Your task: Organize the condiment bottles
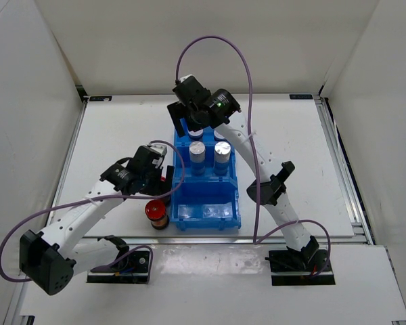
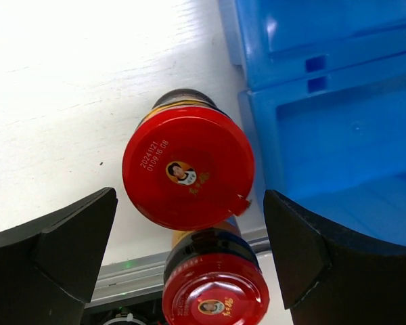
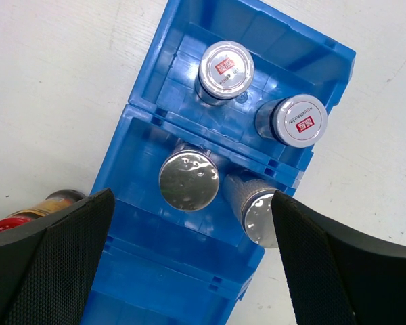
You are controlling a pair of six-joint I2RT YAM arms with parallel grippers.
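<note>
Two red-capped jars stand on the table left of the blue bin point(image 1: 231, 215). In the left wrist view, one point(image 2: 187, 168) is ahead and one point(image 2: 215, 291) is nearer the table's front edge. The top view shows one point(image 1: 156, 212); the other is hidden under my left gripper point(image 1: 160, 184). That gripper point(image 2: 189, 264) is open above them, touching neither. Two plain silver-capped jars point(image 3: 189, 181) point(image 3: 260, 217) stand in the middle compartment. Two with red cap marks point(image 3: 225, 66) point(image 3: 299, 122) stand in the far one. My right gripper point(image 3: 189, 271) is open and empty above the bin.
The bin's near compartment point(image 1: 206, 211) holds no jars. The bin wall point(image 2: 304, 88) is right beside the red-capped jars. A metal rail point(image 2: 142, 274) runs along the table's front edge close to the nearer red jar. White walls enclose the table.
</note>
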